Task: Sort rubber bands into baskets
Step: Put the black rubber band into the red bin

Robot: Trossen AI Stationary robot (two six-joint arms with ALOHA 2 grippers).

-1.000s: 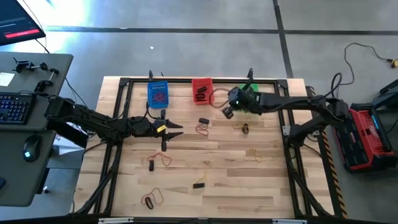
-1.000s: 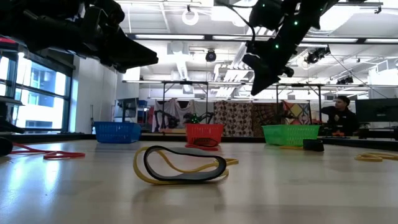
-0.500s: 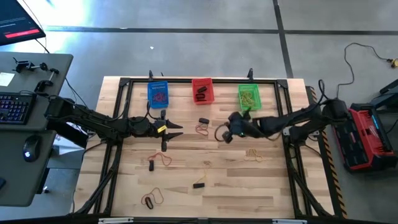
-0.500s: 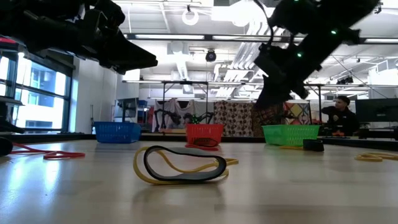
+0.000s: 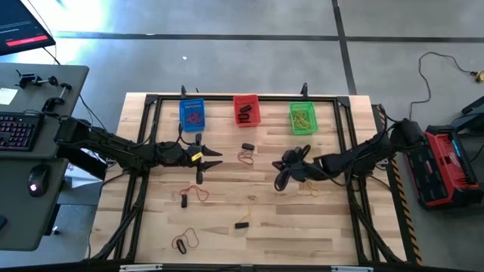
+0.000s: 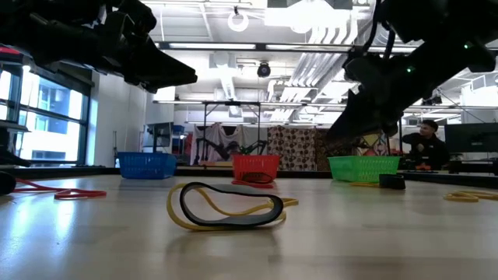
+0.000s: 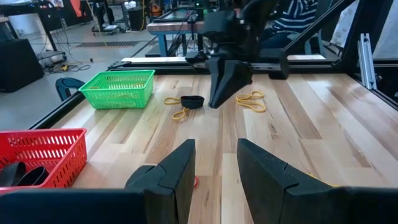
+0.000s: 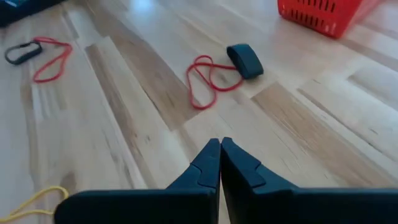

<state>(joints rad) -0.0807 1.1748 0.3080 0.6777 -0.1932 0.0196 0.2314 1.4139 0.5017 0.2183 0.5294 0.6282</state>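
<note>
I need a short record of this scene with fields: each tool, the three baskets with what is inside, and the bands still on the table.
left tool: open, empty, above the table below the blue basket
right tool: shut, empty, over the table's middle, below the green basket
blue basket: red bands inside
red basket: black bands inside
green basket: yellowish bands inside
rubber bands: still scattered on the wooden table; a red loop beside a black one lies near the middle
</note>
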